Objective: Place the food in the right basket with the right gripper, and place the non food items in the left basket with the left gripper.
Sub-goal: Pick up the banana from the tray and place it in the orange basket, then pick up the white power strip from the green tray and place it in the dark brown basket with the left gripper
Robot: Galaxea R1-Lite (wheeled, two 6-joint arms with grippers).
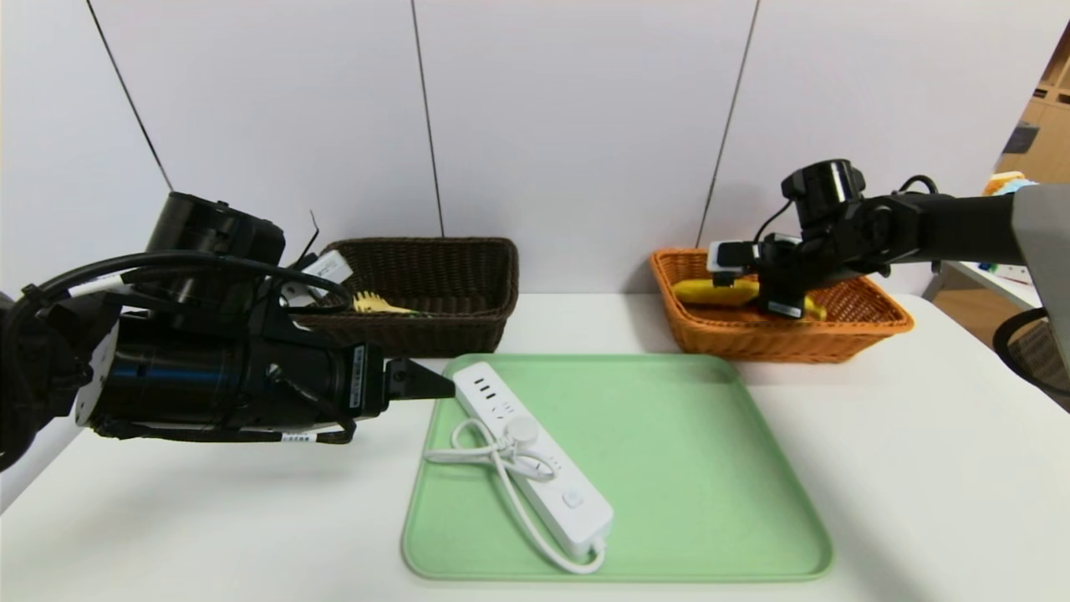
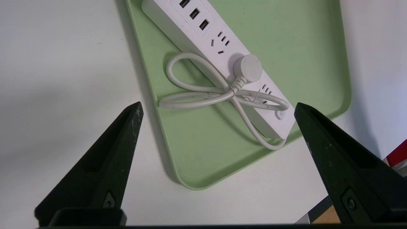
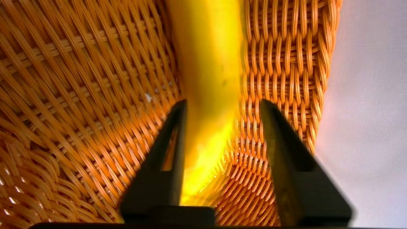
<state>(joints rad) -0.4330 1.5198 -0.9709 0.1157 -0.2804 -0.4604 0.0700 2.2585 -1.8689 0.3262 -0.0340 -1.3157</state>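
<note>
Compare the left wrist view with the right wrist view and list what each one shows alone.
Left wrist view only: the white power strip with its looped cord, lying on the green tray, the white table, and the left hand wide open above them.

Right wrist view only: the banana in the orange basket, the right hand straddling it, one finger clear of the peel.

Both: two black pointed fingers in the foreground.

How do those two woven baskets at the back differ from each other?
The left basket is dark brown, almost black; the right basket is orange-tan. The left basket holds a yellow pronged spoon, the right one a banana. The right pincer reaches into the right basket; nothing reaches into the left one. Both are rectangular wicker, standing behind the green tray.
</note>
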